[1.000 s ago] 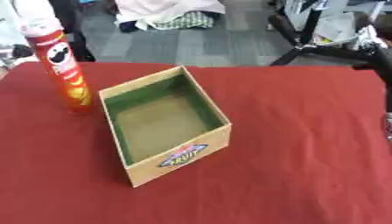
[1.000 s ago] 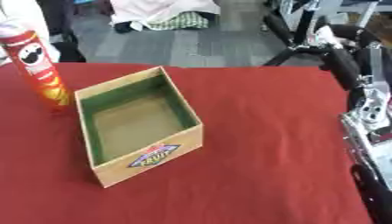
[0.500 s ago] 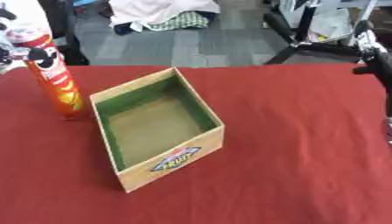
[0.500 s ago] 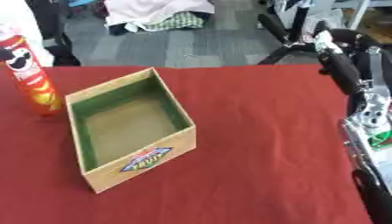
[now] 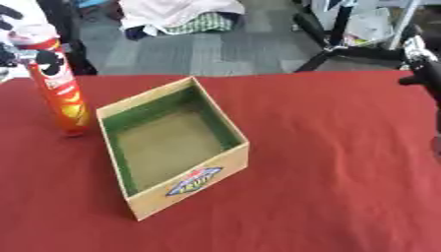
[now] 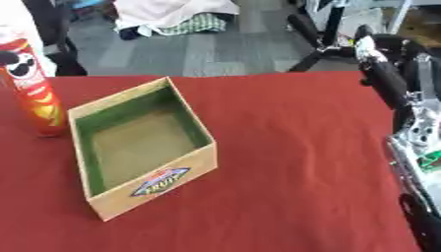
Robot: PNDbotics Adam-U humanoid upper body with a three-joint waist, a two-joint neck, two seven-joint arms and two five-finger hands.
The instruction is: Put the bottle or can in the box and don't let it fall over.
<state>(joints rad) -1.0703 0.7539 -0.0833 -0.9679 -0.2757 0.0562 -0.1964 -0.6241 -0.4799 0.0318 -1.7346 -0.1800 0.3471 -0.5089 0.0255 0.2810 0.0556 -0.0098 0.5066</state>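
one tall red can (image 5: 58, 88) stands upright on the red tabletop (image 5: 327, 162), just beside the far left wall of the open cardboard box (image 5: 172, 147), which is empty with a green lining. the left hand (image 5: 7, 34) shows only as dark fingers at the picture's left edge, right by the can's white lid; whether they are spread or already curled round it cannot be told. the right hand (image 6: 388, 69) hangs at the right edge, well apart from everything; its fingers are too unclear to judge.

the step in hand looks like taking hold of the can. it is tall and narrow, so it would tip easily: better to wrap it around the middle than near the lid, lift it straight, carry it over the near wall, and lower it until its base sits flat on the box floor before letting go.
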